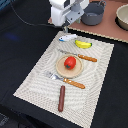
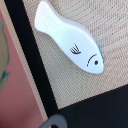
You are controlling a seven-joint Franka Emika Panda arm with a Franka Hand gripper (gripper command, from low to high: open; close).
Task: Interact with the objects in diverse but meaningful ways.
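Note:
A white-and-blue fish-like piece point(image 1: 67, 37) point(image 2: 70, 39) lies flat at the far edge of the woven placemat point(image 1: 35, 80). My gripper point(image 1: 66, 27) hangs just above it, and its jaws are too hidden to read. On a small wooden plate point(image 1: 60, 69) in the mat's middle sits the red tomato point(image 1: 70, 62). The yellow banana point(image 1: 83, 44) lies to the exterior view's right of the fish. Near the mat's front edge lies the brown sausage stick point(image 1: 61, 98). The grey pan point(image 1: 92, 14) stands on the brown surface behind the mat.
A toy knife point(image 1: 80, 56) and a fork point(image 1: 66, 80) with orange handles flank the plate. A bowl point(image 1: 122, 17) stands at the back right on the brown board point(image 1: 107, 27). Black tabletop surrounds the mat.

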